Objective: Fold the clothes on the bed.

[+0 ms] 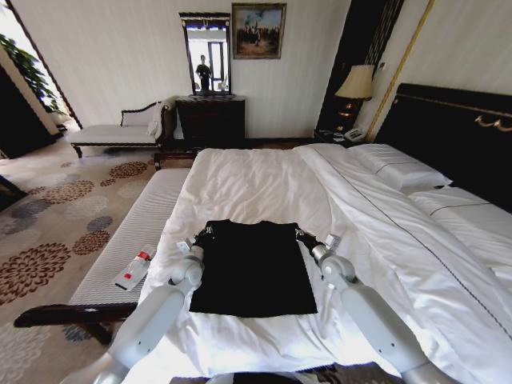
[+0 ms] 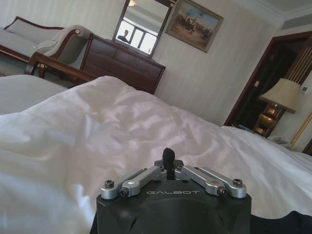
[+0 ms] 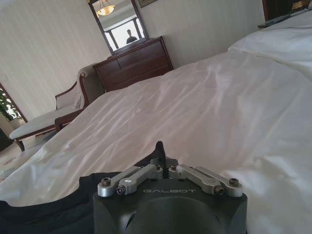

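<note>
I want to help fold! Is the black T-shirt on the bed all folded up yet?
Partly. The black T-shirt is a neat rectangle with its far edge held up off the white duvet, no sleeves sticking out, each far corner at a tool.

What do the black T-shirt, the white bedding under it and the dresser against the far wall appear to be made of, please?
The black T-shirt looks like soft, matte knit fabric, probably cotton: it hangs limp from the grippers. The white bedding seems a smooth woven cloth with a slight sheen, creased in soft folds. The dresser appears to be dark, polished wood, judging by its panelled drawer fronts. Both grippers, left and right, sit at the shirt's far corners.
</note>
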Available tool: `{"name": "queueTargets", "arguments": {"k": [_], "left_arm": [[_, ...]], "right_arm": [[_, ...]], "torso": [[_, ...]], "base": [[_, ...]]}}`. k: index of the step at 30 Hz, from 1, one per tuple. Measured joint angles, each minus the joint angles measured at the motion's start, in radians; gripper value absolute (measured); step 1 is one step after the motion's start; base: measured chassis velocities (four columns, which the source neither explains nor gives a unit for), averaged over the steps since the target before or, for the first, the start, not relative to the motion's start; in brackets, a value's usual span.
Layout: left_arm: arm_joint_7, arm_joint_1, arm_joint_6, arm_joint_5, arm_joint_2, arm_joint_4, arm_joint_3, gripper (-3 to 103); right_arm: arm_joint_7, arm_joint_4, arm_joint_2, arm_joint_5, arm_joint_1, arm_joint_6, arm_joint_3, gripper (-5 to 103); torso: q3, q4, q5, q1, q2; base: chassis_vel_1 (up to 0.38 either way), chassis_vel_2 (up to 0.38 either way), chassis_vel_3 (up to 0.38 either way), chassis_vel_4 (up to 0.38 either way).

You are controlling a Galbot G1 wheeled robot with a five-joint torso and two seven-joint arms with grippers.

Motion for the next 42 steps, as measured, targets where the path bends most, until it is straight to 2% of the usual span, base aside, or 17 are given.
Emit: {"name": "queueTargets", "arguments": {"k": [8,15,19,23,29,33,37,42], "left_arm": [[0.029,0.230,-0.031,0.096,0.015,-0.163,-0.068,2],[0.058,0.362,-0.051,0.151,-0.008,-0.197,-0.123,2],[0.086,0.442,-0.060,0.167,-0.018,-0.205,-0.162,2],[0.098,0.482,-0.070,0.183,-0.023,-0.208,-0.179,2],[0.105,0.526,-0.075,0.200,-0.017,-0.249,-0.183,2],[0.124,0.567,-0.092,0.243,-0.014,-0.255,-0.182,2],[0.127,0.587,-0.097,0.223,-0.013,-0.244,-0.185,2],[0.132,0.606,-0.098,0.219,-0.006,-0.249,-0.198,2]], "right_arm": [[-0.002,0.121,0.054,-0.054,-0.195,0.003,0.076,1],[-0.003,0.179,0.083,-0.069,-0.317,0.011,0.143,1],[-0.039,0.203,0.128,-0.129,-0.406,0.036,0.169,1],[-0.056,0.205,0.163,-0.161,-0.441,0.054,0.174,1],[-0.054,0.203,0.178,-0.134,-0.451,0.055,0.193,1],[-0.052,0.215,0.186,-0.138,-0.486,0.059,0.207,1],[-0.054,0.197,0.192,-0.190,-0.521,0.095,0.214,1],[-0.058,0.195,0.203,-0.194,-0.553,0.104,0.226,1]], "torso": [[0.000,-0.0007,0.0002,0.000,0.000],[0.000,-0.0006,-0.0001,0.000,0.000],[0.000,-0.0004,0.0000,0.000,0.000],[0.000,-0.0007,0.0000,0.000,0.000],[0.000,-0.0004,0.0002,0.000,0.000],[0.000,-0.0004,0.0001,0.000,0.000],[0.000,-0.0006,0.0000,0.000,0.000],[0.000,-0.0006,0.0002,0.000,0.000]], "base": [[0.000,0.000,0.000,0.000],[0.000,0.000,0.000,0.000],[0.000,0.000,0.000,0.000],[0.000,0.000,0.000,0.000],[0.000,0.000,0.000,0.000],[0.000,0.000,0.000,0.000],[0.000,0.000,0.000,0.000],[0.000,0.000,0.000,0.000]]}}
